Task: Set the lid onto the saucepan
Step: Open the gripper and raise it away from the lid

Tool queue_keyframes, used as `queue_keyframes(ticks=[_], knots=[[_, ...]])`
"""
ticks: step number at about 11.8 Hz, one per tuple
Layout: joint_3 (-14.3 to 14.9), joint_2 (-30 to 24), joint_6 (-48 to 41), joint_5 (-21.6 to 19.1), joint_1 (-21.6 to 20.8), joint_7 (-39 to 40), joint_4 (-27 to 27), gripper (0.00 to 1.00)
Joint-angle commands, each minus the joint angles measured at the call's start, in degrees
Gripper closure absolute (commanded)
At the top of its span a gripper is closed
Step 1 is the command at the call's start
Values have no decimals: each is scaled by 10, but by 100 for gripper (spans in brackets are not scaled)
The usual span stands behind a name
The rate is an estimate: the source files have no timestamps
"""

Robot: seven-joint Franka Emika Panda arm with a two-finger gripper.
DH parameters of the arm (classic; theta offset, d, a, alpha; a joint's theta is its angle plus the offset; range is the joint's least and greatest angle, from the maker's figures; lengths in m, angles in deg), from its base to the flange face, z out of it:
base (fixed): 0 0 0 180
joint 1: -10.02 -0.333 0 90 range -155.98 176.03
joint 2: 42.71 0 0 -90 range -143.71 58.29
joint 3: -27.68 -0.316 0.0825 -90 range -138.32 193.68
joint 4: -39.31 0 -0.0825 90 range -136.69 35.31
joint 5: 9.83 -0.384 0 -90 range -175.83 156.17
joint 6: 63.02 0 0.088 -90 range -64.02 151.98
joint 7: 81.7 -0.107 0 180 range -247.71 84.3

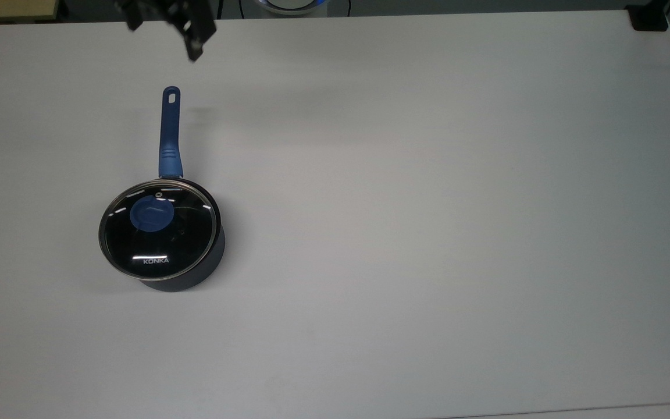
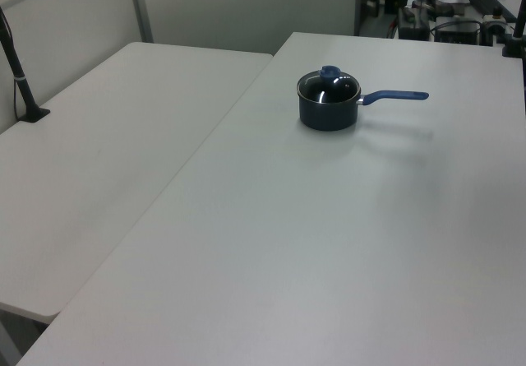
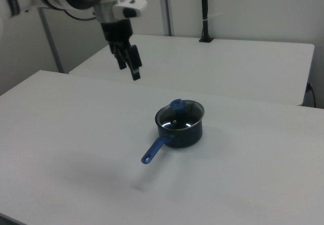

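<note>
The saucepan point(image 1: 195, 273) stands on the white table point(image 1: 428, 233) at the top view's left, its blue handle point(image 1: 170, 134) pointing toward the far edge. The glass lid point(image 1: 184, 233) with the blue knob point(image 1: 152, 214) sits flat on the pan's rim, the "KONKA" lettering toward the near side. My gripper point(image 1: 165, 29) hangs high above the far edge, beyond the handle's end, open and empty. In the right view the gripper point(image 3: 128, 65) is up and to the left of the saucepan point(image 3: 182, 134), with the lid point(image 3: 185, 115) on top. The left view has the covered saucepan point(image 2: 327, 113) too.
A second white table point(image 2: 107, 152) adjoins on the left view's left, with a black post point(image 2: 16, 62) clamped at its edge. Another black post point(image 3: 204, 12) stands on the far table in the right view. A black clamp point(image 1: 648, 20) sits at the top view's upper right corner.
</note>
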State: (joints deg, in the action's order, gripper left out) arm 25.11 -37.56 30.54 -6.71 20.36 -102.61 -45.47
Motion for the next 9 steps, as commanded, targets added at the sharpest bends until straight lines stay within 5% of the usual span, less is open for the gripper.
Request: queue_keyframes(ticks=[1, 4, 9], knots=[[18, -75, 2, -10, -39, 37, -82, 0], [42, -79, 11, -5, -71, 160, -90, 0], [43, -81, 23, -6, -69, 183, -89, 0]])
